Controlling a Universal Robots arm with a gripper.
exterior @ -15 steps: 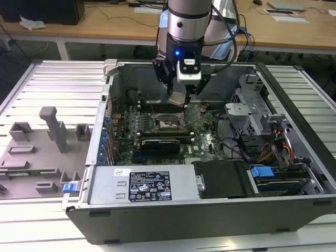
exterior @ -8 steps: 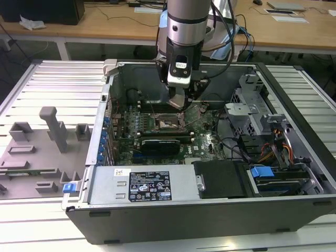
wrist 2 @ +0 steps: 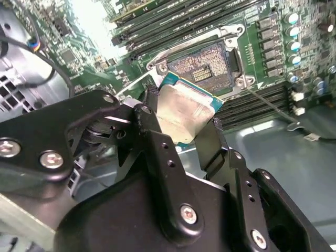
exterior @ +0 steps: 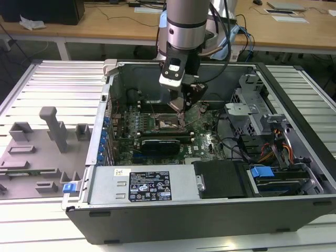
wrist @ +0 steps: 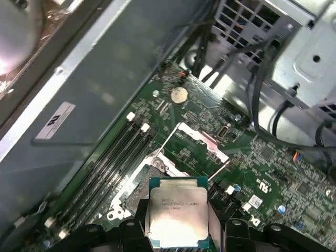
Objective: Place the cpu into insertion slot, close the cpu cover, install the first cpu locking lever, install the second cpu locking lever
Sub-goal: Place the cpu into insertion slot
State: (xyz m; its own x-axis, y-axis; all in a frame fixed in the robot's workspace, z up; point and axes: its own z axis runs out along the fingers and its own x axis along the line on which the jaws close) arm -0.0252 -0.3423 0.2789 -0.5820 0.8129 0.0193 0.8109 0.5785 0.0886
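A: Any writing to read?
B: Faint print lines across the silvery-grey cpu [wrist: 178, 212] top, plain in the first wrist view. Dense print on a black label [exterior: 149, 185] in the exterior view.
A: And the tool [wrist 2: 181, 123]?
B: Pinching the cpu by two opposite edges, tilted, just above the insertion slot [wrist 2: 205, 65] on the green motherboard [exterior: 205, 142], not seated. Dark slot centre clear in the second wrist view.

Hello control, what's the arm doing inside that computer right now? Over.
Status: gripper shut on cpu. Held just off insertion slot, not seated. Slot's cpu cover open, nothing blocking.
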